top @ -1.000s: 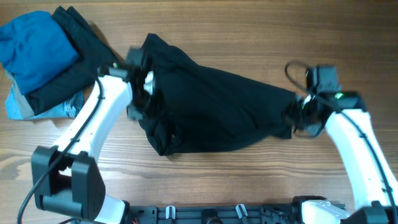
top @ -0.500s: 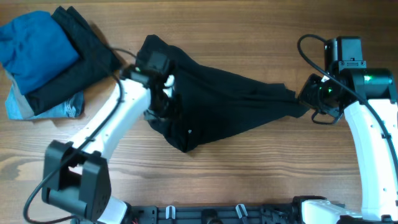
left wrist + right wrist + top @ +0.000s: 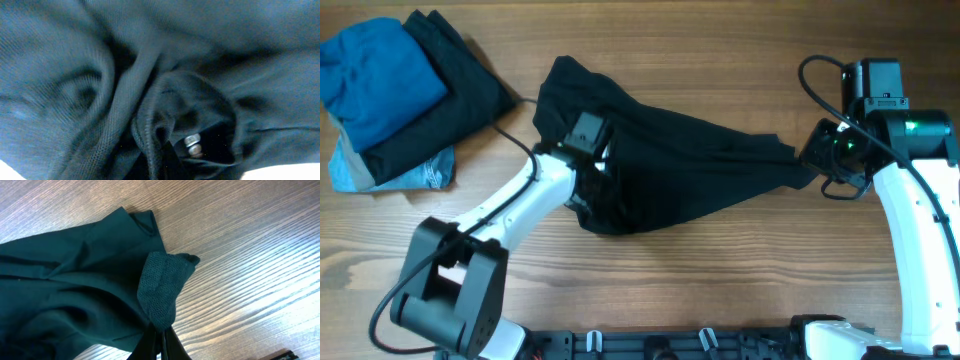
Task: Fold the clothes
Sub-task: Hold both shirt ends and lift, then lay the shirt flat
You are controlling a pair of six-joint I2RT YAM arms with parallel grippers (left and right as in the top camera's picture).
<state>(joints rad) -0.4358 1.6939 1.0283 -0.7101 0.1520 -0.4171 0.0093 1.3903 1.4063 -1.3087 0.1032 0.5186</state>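
Right gripper point(image 3: 159, 344) pinched garment point(image 3: 700, 165) hem, cloth taut. Left gripper point(image 3: 592, 150) buried in folds; grip unreadable. Step likely needed even tension, so bunched middle spread flat.

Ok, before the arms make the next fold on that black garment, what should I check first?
1. The right fingers shut on the black garment: ok, they pinch a mesh corner.
2. The left fingers holding cloth: cannot tell, fabric fills the left wrist view.
3. Garment flat on the table: not ok, it is bunched and creased around the left arm.
4. Garment apart from the folded pile: ok, bare wood shows between them.
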